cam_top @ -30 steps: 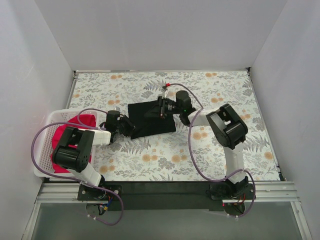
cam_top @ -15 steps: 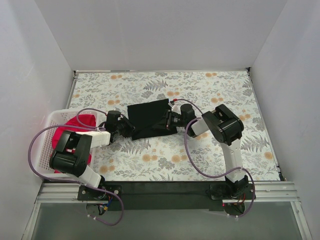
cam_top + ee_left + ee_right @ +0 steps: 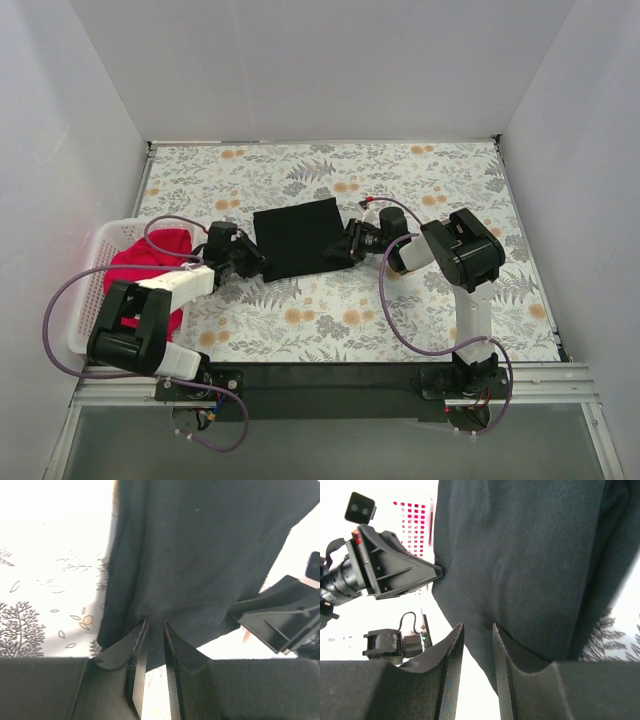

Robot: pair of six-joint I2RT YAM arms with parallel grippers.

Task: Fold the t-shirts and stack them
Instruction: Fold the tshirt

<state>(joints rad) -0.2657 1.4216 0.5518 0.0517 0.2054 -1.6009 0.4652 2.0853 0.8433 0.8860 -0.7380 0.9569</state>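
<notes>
Both grippers sit low on the table (image 3: pixel 330 310), and both arms have moved in the last second. Nearest, on the left, the basket (image 3: pixel 82 300) holds the red shirt (image 3: pixel 135 262) in a heap, unchanged. Just beyond it, the left gripper (image 3: pixel 257 262) stays at the near left corner of the black shirt (image 3: pixel 297 237), though its arm's elbow has swung down and to the left. In the left wrist view its fingers (image 3: pixel 137 647) are almost together, pinching the hem, and the cloth puckers toward the tips. A little farther on, the right gripper (image 3: pixel 340 250) has dropped from over the middle of the shirt to its near right corner. In the right wrist view its fingers (image 3: pixel 451 652) are clenched on a thin bit of cloth, with a crease running up from the tips. The black shirt, which had a raised fold a second ago, now lies flat as a neat dark rectangle in the middle of the table. It is held between the two grippers, well apart from the basket.
</notes>
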